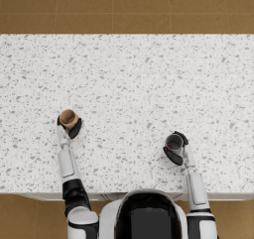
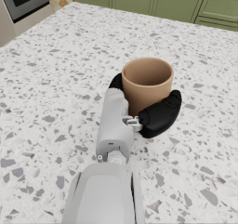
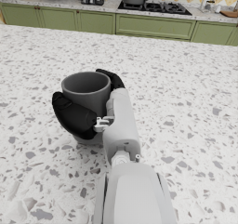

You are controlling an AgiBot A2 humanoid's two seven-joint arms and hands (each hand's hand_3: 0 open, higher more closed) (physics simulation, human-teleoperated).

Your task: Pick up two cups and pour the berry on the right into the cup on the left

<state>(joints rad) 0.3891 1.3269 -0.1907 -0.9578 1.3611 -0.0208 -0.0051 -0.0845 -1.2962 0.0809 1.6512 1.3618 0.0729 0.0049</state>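
Two cups are being gripped here, one per hand, both upright over the speckled terrazzo countertop (image 1: 129, 69). The tan cup (image 2: 147, 82) is wrapped by the left hand (image 2: 155, 111), out toward the counter's left side. The grey cup (image 3: 86, 93) is clasped by the right hand (image 3: 76, 114), well apart from the other; something reddish, likely the berry (image 1: 171, 147), can be made out inside it from the head view. Green cabinets (image 3: 116, 23) are seen behind.
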